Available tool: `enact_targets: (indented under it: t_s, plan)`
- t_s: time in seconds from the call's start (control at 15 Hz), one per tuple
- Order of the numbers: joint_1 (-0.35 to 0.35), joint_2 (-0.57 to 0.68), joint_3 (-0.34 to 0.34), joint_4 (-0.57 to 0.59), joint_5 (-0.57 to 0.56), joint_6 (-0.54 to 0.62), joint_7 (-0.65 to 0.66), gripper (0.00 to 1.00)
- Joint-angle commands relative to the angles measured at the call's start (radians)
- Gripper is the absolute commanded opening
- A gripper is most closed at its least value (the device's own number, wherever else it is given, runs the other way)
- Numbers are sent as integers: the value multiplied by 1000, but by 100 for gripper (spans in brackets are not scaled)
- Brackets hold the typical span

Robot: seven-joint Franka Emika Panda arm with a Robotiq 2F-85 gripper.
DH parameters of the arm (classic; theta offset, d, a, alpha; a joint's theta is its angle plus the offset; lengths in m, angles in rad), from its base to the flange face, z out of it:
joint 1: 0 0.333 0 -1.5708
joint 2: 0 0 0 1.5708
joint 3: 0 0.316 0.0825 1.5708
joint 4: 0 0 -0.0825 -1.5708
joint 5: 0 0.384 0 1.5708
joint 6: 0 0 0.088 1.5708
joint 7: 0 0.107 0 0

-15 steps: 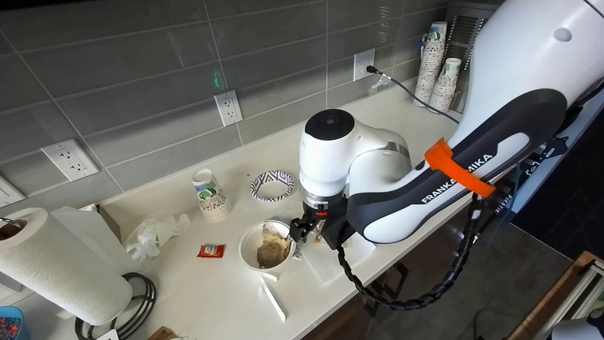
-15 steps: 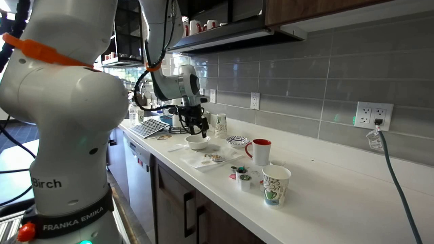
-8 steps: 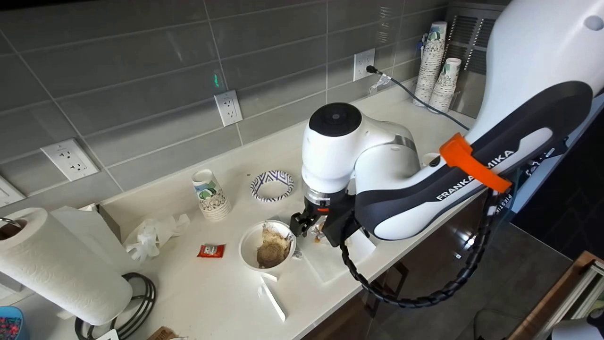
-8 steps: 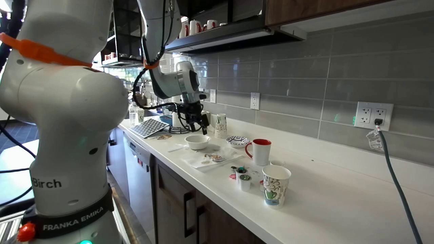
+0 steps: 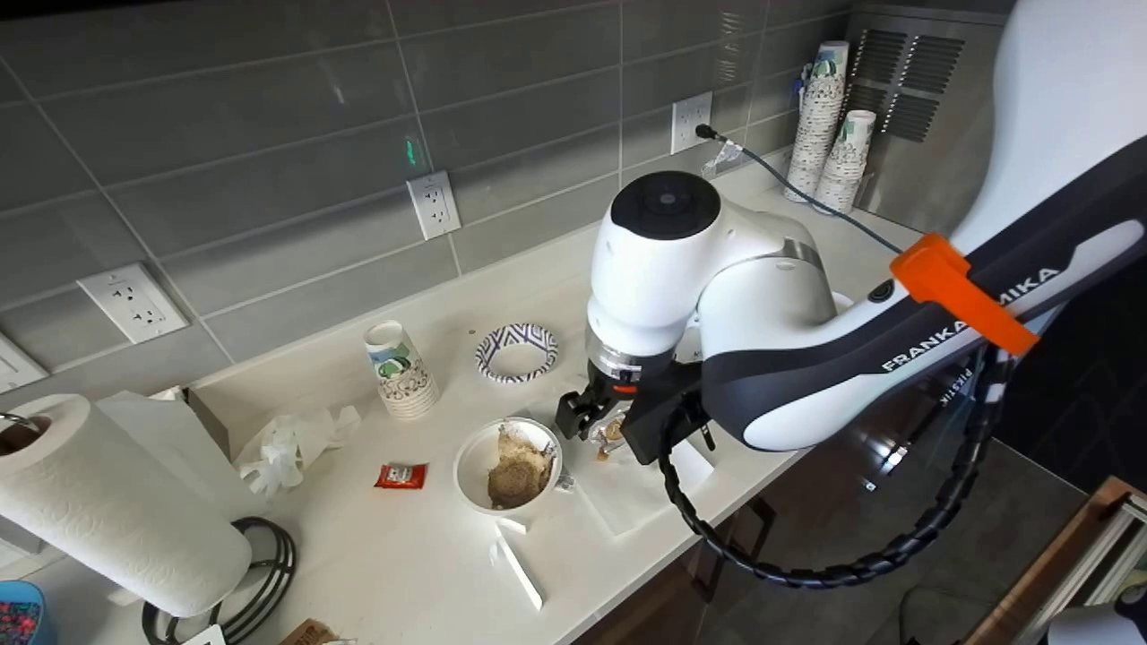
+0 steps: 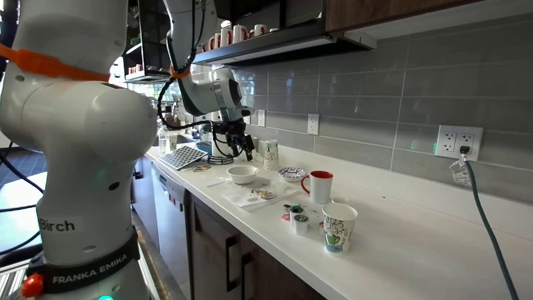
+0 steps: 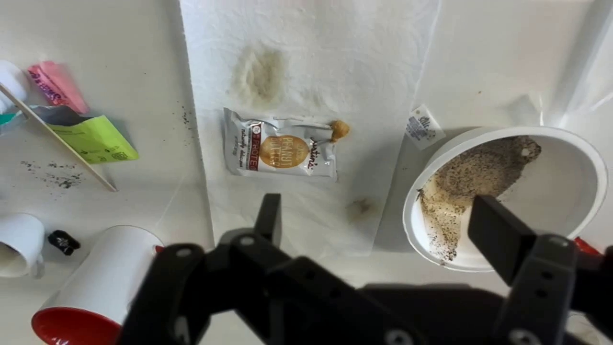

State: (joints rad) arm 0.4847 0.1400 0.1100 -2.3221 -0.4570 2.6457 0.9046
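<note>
Gripper [image 7: 378,215]: spread wide, its two fingers well apart, with a white paper sheet [image 7: 311,28] and counter [image 6: 391,250] showing between them; it hangs over the counter, fingertips downward.
White bowl [image 7: 570,177]: nearest the gripper, upright on the counter beside the white paper sheet; in the wrist view one finger crosses in front of it.
Bowl contents [image 7: 483,172]: a tan and dark-speckled mass, gathered against one side.
Peanut butter packet [image 7: 282,148]: flat on the white paper sheet, print upward, a brown dab [image 7: 340,129] at one corner.
Salt packet [image 7: 424,127]: between the peanut butter packet and the white bowl; whether it touches the bowl I cannot tell.
Red packet [image 5: 401,476]: on the counter, across the white bowl from the white paper sheet.
Patterned dish [image 5: 517,333]: zigzag rim, between the white bowl and the tiled wall [image 5: 296,179].
Cup stack [image 5: 412,390]: printed paper cups, nested and upright, nearer the tiled wall than the red packet is.
Green packet [image 7: 98,139]: across the white paper sheet from the white bowl; a wooden stick [image 7: 67,145] crosses over it in the wrist view, a pink packet [image 7: 58,86] just beside.
Mug [image 6: 321,188]: white, red inside, upright near the patterned dish.
Paper towel roll [image 5: 134,511]: well apart from the gripper, a coiled cable [image 5: 285,560] beside its base.
</note>
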Motion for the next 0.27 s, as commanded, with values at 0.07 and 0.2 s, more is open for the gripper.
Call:
enact_targets:
  t_s: [0.07, 0.2]
  plan:
    - [-41, -7, 40, -6, -6, -4, 4, 100]
    - [-42, -8, 40, -8, -6, -4, 6, 100]
